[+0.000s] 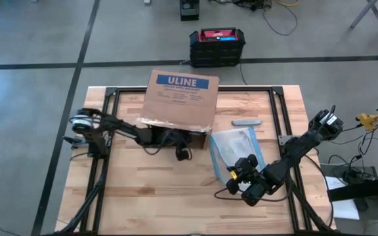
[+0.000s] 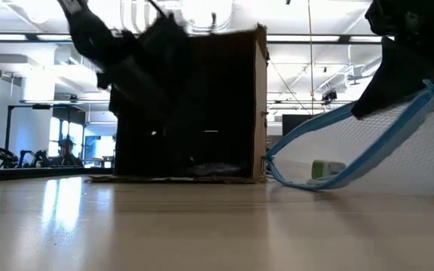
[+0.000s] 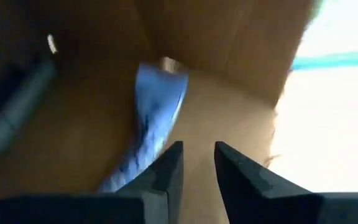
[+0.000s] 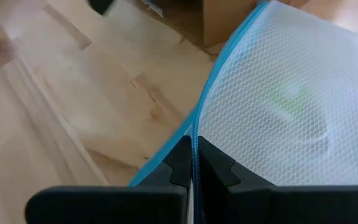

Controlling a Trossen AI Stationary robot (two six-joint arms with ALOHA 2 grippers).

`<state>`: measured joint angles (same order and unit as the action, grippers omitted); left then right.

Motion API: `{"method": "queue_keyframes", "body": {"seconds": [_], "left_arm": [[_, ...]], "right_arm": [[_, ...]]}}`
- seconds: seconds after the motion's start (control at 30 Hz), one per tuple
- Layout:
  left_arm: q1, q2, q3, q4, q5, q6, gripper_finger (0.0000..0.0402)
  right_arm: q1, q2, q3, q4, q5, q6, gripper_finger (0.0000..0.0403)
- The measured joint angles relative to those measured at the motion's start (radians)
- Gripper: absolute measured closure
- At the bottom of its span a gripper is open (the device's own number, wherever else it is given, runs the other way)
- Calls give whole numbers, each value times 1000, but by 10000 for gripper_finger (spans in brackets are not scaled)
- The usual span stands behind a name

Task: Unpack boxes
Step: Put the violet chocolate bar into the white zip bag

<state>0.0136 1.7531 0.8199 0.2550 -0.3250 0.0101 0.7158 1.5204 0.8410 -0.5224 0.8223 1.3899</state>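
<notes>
The brown cardboard box [image 1: 179, 98] with the blue ULINE label lies on its side at the table's far middle, its open side toward the near edge. My left gripper [image 3: 197, 163] is inside the box, open by a narrow gap, with nothing between its fingers. A blue soft thing [image 3: 157, 106] lies on the box's inner wall just beside one finger; whether they touch, I cannot tell. My right gripper [image 1: 238, 172] is shut on the clear blue-edged zip pouch [image 1: 236, 147], right of the box. My right gripper pinches the pouch's blue zip edge [image 4: 199, 118] between its two fingers. The fingers come from the table's near right, slanting down. That end of the pouch [image 2: 426, 89] is raised, and its far end [image 2: 277, 167] rests on the table by the box.
A grey tube-like thing [image 3: 17, 106] lies deeper inside the box. A small green-topped thing [image 2: 326, 169] sits inside the pouch. A small grey thing [image 1: 246, 122] lies on the table right of the box. A black crate with a red top [image 1: 216, 46] stands on the floor beyond.
</notes>
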Motion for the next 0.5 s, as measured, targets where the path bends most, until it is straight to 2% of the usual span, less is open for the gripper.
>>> {"method": "queue_keyframes", "body": {"seconds": [0.1, 0.2, 0.5], "left_arm": [[-13, -19, 2, 31, -62, 60, 326], [2, -10, 1, 51, -69, 77, 307], [57, 104, 2, 97, -49, 83, 205]], "right_arm": [[-1, 0, 0, 1, 0, -2, 403], [-9, 0, 0, 3, 5, -5, 403], [-12, 1, 0, 8, 8, -4, 403]]}}
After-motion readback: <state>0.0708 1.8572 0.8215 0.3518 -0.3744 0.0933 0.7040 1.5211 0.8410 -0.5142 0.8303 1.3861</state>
